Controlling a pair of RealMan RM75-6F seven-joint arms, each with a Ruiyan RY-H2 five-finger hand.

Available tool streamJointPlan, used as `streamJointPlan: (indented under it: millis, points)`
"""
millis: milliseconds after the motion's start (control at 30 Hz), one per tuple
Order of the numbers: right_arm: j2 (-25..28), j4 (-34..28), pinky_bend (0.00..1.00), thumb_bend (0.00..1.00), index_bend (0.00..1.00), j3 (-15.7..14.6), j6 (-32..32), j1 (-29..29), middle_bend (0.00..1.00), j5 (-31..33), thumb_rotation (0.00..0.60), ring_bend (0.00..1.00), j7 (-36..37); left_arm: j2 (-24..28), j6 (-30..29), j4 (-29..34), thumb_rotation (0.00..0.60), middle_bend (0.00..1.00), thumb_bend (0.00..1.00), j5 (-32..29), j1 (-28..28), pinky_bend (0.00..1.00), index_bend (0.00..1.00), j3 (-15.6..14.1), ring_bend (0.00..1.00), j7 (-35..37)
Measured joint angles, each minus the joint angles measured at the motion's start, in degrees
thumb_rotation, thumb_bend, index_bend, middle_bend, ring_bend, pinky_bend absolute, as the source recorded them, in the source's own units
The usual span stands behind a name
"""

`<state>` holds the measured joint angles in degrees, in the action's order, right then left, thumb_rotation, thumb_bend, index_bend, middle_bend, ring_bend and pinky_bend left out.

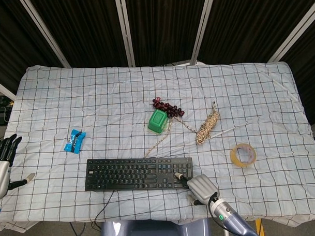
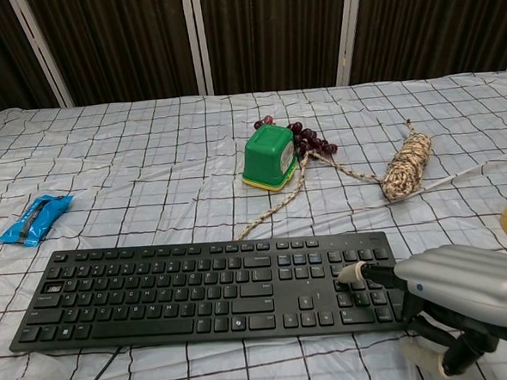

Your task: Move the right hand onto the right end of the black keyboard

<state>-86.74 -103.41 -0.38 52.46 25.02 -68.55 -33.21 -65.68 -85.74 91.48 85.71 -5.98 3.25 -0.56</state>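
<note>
The black keyboard lies near the table's front edge, its cable running off the front. My right hand sits at the keyboard's right end, palm down, one pale-tipped finger stretched out over the number keys while its other fingers curl under beside the keyboard's edge. It holds nothing. My left hand hangs off the table's left edge with its dark fingers spread apart, far from the keyboard, and does not show in the chest view.
Behind the keyboard stand a green cup, dark grapes and a coiled rope with a loose strand. A tape roll lies at the right, a blue packet at the left.
</note>
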Motion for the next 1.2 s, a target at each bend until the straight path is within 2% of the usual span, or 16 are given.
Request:
streamJointPlan:
  millis: [233, 800, 1100, 1200]
  points:
    - [-1.2, -0.2, 0.74, 0.43, 0.12, -0.7, 0.9, 0.3, 0.82, 0.6, 0.6, 0.83, -0.3, -0.1, 0.1, -0.1, 0.6, 0.0, 0.0, -0.2, -0.1, 0.0, 0.0, 0.1, 0.0, -0.1]
    - [-2.6, 0.1, 0.73, 0.43, 0.13, -1.8, 2.6, 1.0, 0.82, 2.1, 0.6, 0.83, -1.1, 0.0, 0.0, -0.2, 0.6, 0.0, 0.0, -0.4, 0.0, 0.0, 0.0, 0.2, 0.0, 0.1]
    - [-0.8, -1.5, 0.73, 0.44, 0.13, -0.3, 5.6, 1.3, 0.82, -0.2, 0.6, 0.8, -0.5, 0.1, -0.3, -0.2, 0.6, 0.0, 0.0, -0.2, 0.1, 0.0, 0.0, 0.2, 0.0, 0.4]
    - [1.1, -2.6, 0.68, 0.43, 0.13, 0.3, 7.5, 1.1, 0.77, -2.3, 0.6, 0.74, 0.4, 0.1, -0.4, -0.2, 0.6, 0.0, 0.0, -0.1, 0.2, 0.0, 0.0, 0.1, 0.0, 0.4]
